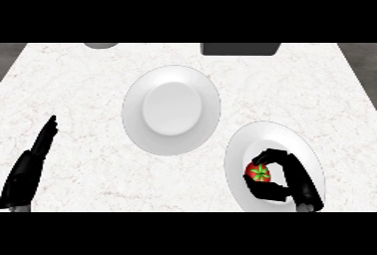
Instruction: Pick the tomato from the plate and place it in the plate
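Note:
A red tomato with a green stem star lies on the white plate at the lower right. My right hand curls round it, fingers arching over the top and thumb below, leaving its right side in view. A second white plate, with nothing on it, sits at the counter's middle. My left hand rests at the lower left with fingers straight, far from both plates.
The white marbled counter has a grey round object at its back left edge and a dark rectangular object at the back right.

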Robot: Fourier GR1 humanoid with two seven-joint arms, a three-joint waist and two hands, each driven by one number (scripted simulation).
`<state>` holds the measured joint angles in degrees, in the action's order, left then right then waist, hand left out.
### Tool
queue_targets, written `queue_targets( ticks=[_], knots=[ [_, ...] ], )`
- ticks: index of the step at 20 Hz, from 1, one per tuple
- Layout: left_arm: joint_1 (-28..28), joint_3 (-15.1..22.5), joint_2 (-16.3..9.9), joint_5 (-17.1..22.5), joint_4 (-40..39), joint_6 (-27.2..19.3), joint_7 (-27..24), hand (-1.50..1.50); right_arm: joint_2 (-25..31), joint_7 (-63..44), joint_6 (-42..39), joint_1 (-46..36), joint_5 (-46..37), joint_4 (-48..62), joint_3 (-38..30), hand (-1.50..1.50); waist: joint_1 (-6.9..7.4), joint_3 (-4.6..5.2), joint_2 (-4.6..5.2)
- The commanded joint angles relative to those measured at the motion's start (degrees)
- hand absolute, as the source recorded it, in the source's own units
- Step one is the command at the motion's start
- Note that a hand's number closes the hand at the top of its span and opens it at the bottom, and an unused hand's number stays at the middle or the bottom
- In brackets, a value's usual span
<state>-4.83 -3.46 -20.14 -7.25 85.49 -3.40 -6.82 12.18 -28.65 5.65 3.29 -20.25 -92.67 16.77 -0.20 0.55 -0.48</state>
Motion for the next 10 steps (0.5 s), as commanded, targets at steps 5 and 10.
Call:
queue_targets(
  ticks=[5,10],
  knots=[
    [3.9,4.2,0.7,-0.9,1.4,2.6,-0.6,0.00,8.9,11.8,-16.4,-23.1,-6.3,2.5,9.4,1.50,13.26,-0.22,3.04],
    [6.1,6.8,1.0,-1.6,2.4,4.2,-1.4,0.00,14.1,21.3,-23.2,-33.7,-8.8,4.7,12.1,1.50,17.68,-0.48,4.82]
  ],
)
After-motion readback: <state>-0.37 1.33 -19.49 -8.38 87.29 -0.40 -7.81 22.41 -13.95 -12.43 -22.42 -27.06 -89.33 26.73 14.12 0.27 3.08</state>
